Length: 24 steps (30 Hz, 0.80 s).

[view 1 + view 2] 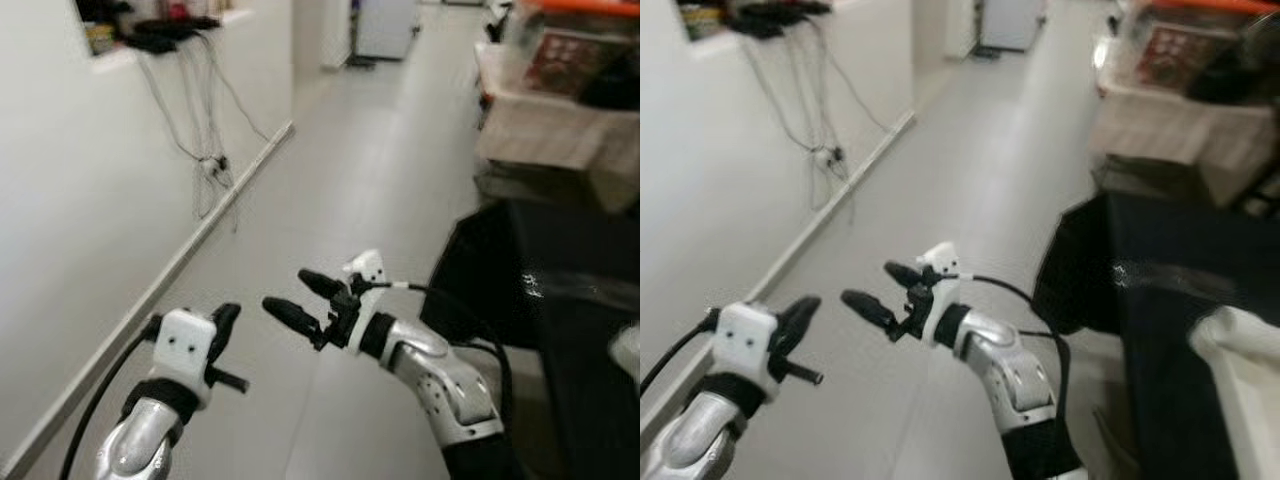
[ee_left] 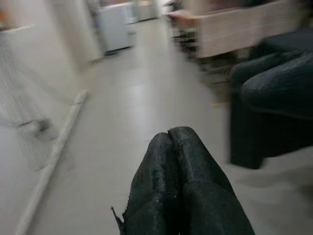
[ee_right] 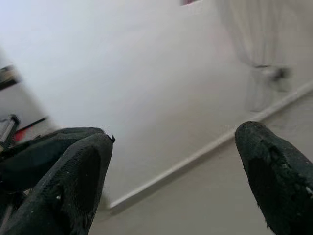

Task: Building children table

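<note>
**Both Tools Raised Over Open Floor, Nothing Held**

Currently, the robot faces down a pale grey floor (image 1: 370,180) that runs away between a white wall (image 1: 90,200) on its left and furniture on its right. The head views are slightly blurred.

1. Left tool (image 1: 224,322): raised low in front of the body, on the wall side. In the left wrist view its two black fingers (image 2: 166,196) lie pressed together with no gap, and nothing is between them.
2. Right tool (image 1: 300,298): raised beside the left tool, near the centre of the scene, its tips pointing toward the wall. Its fingers (image 3: 274,171) stand wide apart, and the gap between them holds nothing. A black cable (image 1: 460,300) loops from the white wrist housing back along the silver forearm.
3. Task item: no part of a children's table can be identified in any view; its location cannot be told.

Surroundings:
- A white skirting strip (image 1: 200,235) runs along the foot of the wall.
- Dark cables (image 1: 205,120) hang down the wall from a cluttered ledge (image 1: 160,35) and gather near the floor.
- A dark piece of furniture (image 1: 560,300) stands just to the right of the right arm.
- Further back on the right stands a light-covered tabletop (image 1: 540,120) carrying boxes, too blurred to identify.
</note>
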Tool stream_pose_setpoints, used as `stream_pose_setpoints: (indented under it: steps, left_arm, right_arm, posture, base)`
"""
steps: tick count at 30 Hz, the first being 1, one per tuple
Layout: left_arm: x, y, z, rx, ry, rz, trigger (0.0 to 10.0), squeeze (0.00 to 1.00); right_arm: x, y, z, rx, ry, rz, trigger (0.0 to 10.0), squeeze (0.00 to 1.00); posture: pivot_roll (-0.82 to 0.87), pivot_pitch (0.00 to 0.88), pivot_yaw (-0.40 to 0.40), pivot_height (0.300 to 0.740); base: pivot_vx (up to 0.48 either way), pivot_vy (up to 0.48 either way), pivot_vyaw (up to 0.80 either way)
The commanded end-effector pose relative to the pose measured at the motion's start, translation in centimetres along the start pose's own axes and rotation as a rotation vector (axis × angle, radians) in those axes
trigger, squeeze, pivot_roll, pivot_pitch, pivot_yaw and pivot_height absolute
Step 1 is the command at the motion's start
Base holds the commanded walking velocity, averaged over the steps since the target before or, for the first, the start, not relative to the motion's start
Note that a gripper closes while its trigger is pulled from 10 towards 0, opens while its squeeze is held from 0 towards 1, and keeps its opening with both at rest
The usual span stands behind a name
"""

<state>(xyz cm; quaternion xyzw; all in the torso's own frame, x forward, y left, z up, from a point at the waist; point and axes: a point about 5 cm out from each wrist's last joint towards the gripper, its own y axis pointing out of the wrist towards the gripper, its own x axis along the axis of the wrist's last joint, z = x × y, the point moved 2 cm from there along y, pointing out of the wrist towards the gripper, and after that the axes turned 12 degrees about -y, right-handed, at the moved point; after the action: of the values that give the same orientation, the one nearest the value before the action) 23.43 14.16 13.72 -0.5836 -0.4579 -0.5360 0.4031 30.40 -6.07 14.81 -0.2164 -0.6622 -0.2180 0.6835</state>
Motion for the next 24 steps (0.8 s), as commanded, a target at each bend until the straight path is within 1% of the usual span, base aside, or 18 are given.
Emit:
stream_pose_setpoints:
  steps: [1, 9, 24]
  left_arm:
    - [-0.08, 0.07, -0.12, -0.008, -0.003, 0.004, 10.0, 0.0]
    - [-0.08, 0.11, -0.12, -0.008, -0.006, 0.002, 10.0, 0.0]
    - [-0.07, 0.22, -0.05, -0.008, -0.005, 0.001, 10.0, 0.0]
  right_arm:
    - [-0.19, -0.22, -0.37, -0.017, 0.019, 0.006, 10.0, 0.0]
    - [-0.18, -0.21, -0.36, -0.009, 0.036, -0.001, 10.0, 0.0]
    - [0.05, -0.16, -0.3, 0.002, 0.04, -0.018, 10.0, 0.0]
  posture:
    - [-0.02, 0.082, -0.013, 0.74]
    - [-0.02, 0.08, -0.013, 0.74]
    - [-0.02, 0.075, -0.011, 0.74]
  base:
    - [0.289, 0.0, -0.8]
    - [0.286, 0.0, -0.8]
    - [0.285, 0.0, 0.0]
